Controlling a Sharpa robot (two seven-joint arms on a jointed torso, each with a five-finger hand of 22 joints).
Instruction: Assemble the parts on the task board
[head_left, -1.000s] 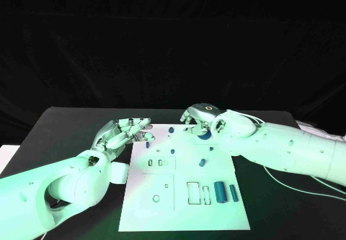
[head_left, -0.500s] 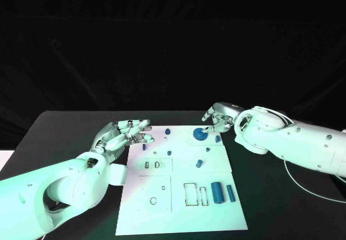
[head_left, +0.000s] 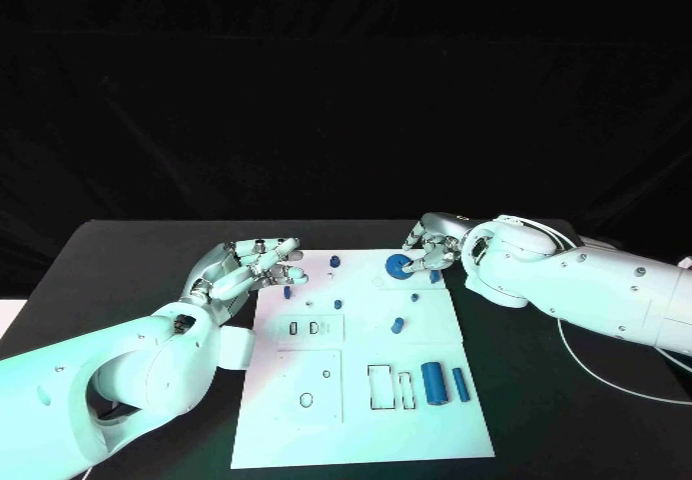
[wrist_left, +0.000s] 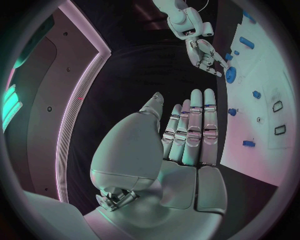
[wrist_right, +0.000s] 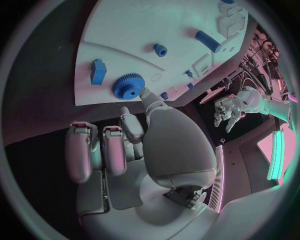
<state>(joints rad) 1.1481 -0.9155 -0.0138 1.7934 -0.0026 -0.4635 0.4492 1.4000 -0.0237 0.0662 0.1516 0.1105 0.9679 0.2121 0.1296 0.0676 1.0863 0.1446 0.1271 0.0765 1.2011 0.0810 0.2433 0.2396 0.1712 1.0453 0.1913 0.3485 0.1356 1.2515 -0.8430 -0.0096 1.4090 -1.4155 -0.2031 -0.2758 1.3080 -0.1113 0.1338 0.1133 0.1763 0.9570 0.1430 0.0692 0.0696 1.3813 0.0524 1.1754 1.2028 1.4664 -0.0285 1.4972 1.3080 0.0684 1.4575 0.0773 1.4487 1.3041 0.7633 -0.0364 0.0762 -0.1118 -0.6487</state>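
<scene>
right hand (head_left: 433, 248): fingertip touches blue gear (head_left: 397, 265), holds nothing | gear: lies on far part of task board (head_left: 361, 420) | left hand (head_left: 248, 266): fingers straight and together, empty, at board's left edge

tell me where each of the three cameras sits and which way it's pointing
Head view: on the robot's head, looking down at the task board; both arms come in, left hand and right hand.
Left wrist view: behind the left hand, looking past its straight fingers toward the board; the right hand shows beyond.
Right wrist view: behind the right hand, facing the board; a finger touches the blue gear; the left hand shows beyond.
Shared: all three show the gear and the board.
</scene>
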